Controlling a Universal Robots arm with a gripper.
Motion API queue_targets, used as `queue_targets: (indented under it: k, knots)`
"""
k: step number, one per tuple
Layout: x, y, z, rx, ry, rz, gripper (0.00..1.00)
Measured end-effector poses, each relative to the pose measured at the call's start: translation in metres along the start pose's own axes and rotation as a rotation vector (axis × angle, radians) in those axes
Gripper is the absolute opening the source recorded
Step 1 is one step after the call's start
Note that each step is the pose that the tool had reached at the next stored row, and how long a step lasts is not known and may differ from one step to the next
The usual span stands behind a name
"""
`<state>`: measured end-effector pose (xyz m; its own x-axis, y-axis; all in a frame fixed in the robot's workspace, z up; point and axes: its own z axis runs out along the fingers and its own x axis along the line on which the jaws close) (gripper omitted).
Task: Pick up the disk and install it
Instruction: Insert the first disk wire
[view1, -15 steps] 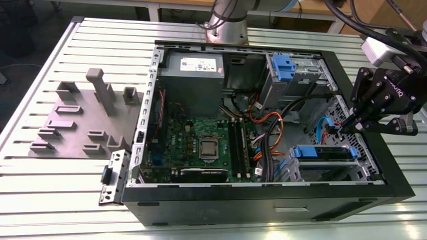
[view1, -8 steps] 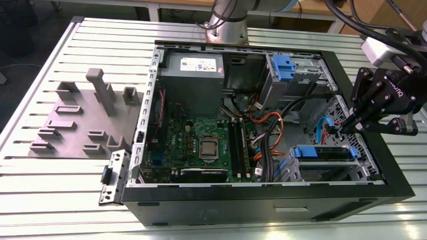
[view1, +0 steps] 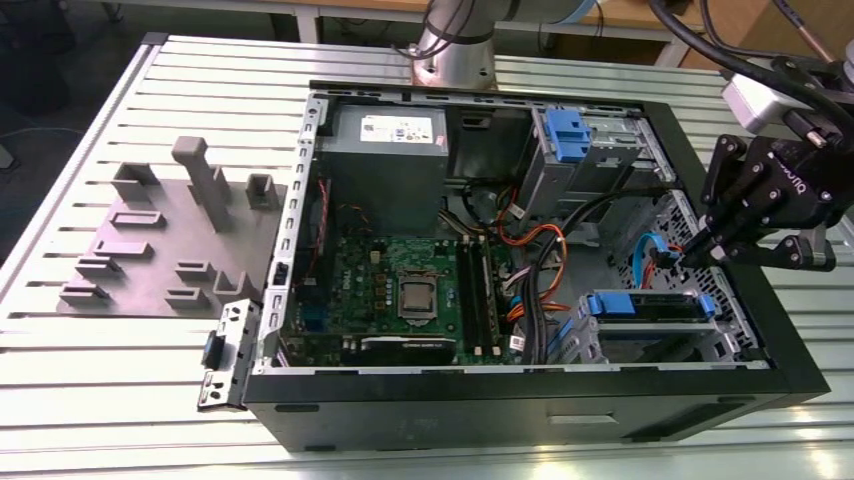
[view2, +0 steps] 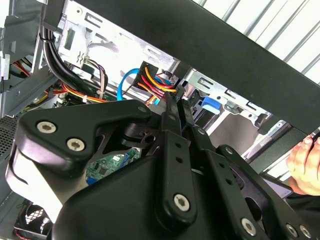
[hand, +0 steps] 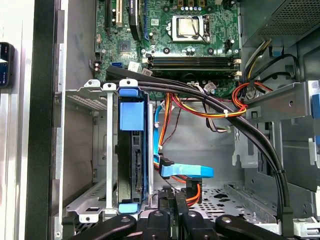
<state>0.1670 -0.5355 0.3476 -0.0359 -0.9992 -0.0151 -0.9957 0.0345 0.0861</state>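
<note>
The open computer case (view1: 534, 390) lies on the table (view1: 80, 390), the slotted holder (view1: 167, 240) beside it toward the exterior view's left. The disk (view1: 650, 305) sits in the case's near-right bay, the gripper (view1: 694, 252) just above it.

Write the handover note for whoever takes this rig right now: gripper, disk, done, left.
Gripper: shut, holding a cable connector, hanging inside the open case by the wall at the exterior view's right.
Disk: standing in the metal drive cage, just ahead of the fingertips in the first wrist view.
Other blue carrier: in the far bay, away from the gripper.
Grey holder: on the table outside the case, with no drive in it.
Done: the disk is picked up and slotted into the cage.
Left: whether it is fully latched cannot be told.
Note: a person's hand is near the case edge.
</note>
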Motion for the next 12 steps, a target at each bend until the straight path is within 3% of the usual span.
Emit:
queue_targets:
  k: [3, 5, 8, 12]
  knots:
    - [0.0000, 0.0003, 0.0000, 0.0034, -0.0001, 0.000, 0.16]
    - [0.0000, 0.0010, 0.0000, 0.0163, -0.0005, 0.000, 0.16]
    - [0.0002, 0.0048, 0.0004, 0.0411, -0.0013, -0.001, 0.16]
    - [0.0013, 0.0104, 0.0008, 0.0457, -0.0014, -0.002, 0.16]
